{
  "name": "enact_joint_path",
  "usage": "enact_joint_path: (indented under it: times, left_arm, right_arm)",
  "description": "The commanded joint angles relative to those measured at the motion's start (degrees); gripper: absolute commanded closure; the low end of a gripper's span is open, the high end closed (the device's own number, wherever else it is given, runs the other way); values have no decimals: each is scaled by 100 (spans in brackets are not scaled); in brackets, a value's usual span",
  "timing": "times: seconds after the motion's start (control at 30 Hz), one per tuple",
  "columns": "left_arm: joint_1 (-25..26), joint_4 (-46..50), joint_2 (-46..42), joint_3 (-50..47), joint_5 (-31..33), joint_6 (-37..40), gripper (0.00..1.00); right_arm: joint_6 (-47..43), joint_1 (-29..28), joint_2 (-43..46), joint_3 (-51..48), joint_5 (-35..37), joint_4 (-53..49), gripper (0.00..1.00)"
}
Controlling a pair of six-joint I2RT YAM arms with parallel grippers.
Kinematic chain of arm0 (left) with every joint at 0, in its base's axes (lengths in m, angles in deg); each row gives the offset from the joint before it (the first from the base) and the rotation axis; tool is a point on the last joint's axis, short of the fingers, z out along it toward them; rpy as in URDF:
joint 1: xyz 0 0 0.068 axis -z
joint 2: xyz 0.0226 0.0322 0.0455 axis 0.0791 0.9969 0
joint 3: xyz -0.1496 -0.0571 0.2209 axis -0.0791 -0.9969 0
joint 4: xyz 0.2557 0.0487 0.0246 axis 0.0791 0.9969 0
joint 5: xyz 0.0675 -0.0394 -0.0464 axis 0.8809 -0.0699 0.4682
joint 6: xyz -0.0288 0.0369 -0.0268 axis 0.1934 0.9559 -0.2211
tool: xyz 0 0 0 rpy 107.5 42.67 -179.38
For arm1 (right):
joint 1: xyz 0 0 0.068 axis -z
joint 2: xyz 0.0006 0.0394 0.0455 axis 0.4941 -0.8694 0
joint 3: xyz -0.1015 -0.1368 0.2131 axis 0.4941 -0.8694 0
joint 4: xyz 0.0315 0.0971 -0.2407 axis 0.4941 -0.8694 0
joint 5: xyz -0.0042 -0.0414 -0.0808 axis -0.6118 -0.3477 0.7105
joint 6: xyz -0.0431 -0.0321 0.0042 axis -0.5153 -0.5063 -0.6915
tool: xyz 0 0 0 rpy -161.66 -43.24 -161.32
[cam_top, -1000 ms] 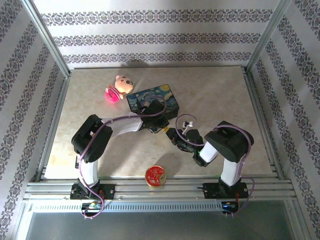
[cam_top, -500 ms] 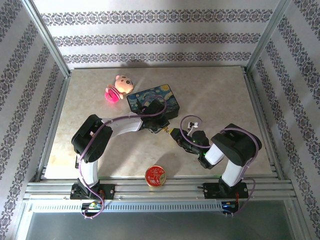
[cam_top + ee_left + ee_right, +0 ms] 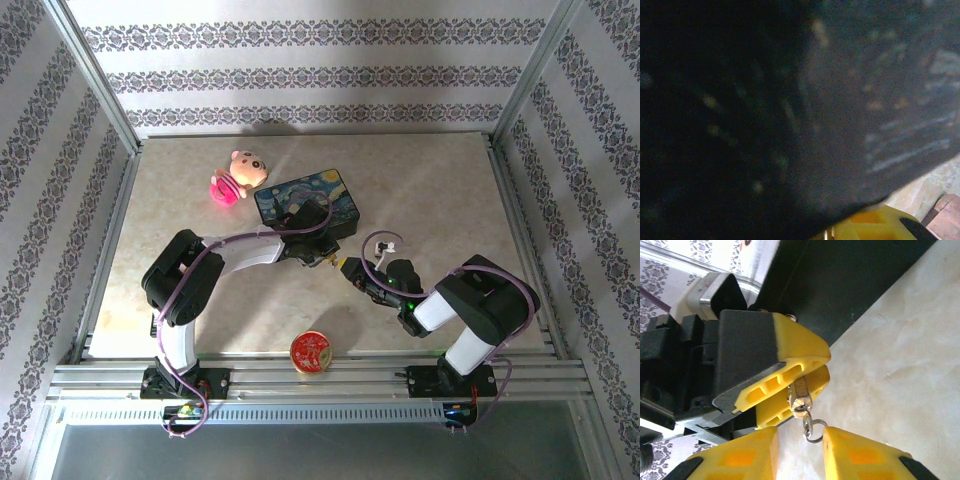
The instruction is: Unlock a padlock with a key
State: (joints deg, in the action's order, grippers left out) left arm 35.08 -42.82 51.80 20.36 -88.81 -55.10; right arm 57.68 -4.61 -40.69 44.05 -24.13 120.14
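In the right wrist view the small brass padlock [image 3: 800, 390] is clamped between the yellow fingers of my left gripper [image 3: 807, 371], keyhole end facing the camera. A silvery key [image 3: 804, 415] sticks out of that end, with its wire ring [image 3: 813, 431] hanging below. My right gripper [image 3: 800, 452] is open, its yellow fingers [image 3: 747, 457] on either side of the ring and apart from the key. From above, the left gripper [image 3: 322, 257] and the right gripper [image 3: 350, 271] meet at the near edge of the painted box [image 3: 305, 203].
The dark painted box [image 3: 790, 100] lies very close to the left wrist camera, with a yellow finger [image 3: 870, 226] at the bottom. A pink plush toy [image 3: 236, 176] lies to the left of the box. A round red-gold tin [image 3: 311, 352] sits near the front edge.
The right arm's elbow has swung out to the right and its gripper has drawn back a little from the left gripper. The left arm holds still.
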Motion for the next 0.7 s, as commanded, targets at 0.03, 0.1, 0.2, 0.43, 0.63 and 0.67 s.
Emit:
enact_joint_path:
  times: [0.03,0.1,0.2,0.43,0.63,0.67]
  left_arm:
    - [10,315,65,-235,-652,-128,73]
    - [3,306,66,-229,-660,-127,73]
    - [11,313,68,-234,-678,-121,73]
    - [11,306,61,-248,-694,-96,73]
    - [11,306,52,-266,-693,-94,73]
    - [6,297,53,-263,-700,-102,73]
  right_arm:
    - [-217,30,-45,123,-121,-23,73]
    - [-237,27,-98,191,-166,-23,74]
    - [-249,-4,-171,308,-212,-31,75]
    - [-215,-15,-400,441,-183,-5,76]
    - [-168,-30,-430,335,-50,67,76]
    - [-168,-30,-414,314,-31,65,76]
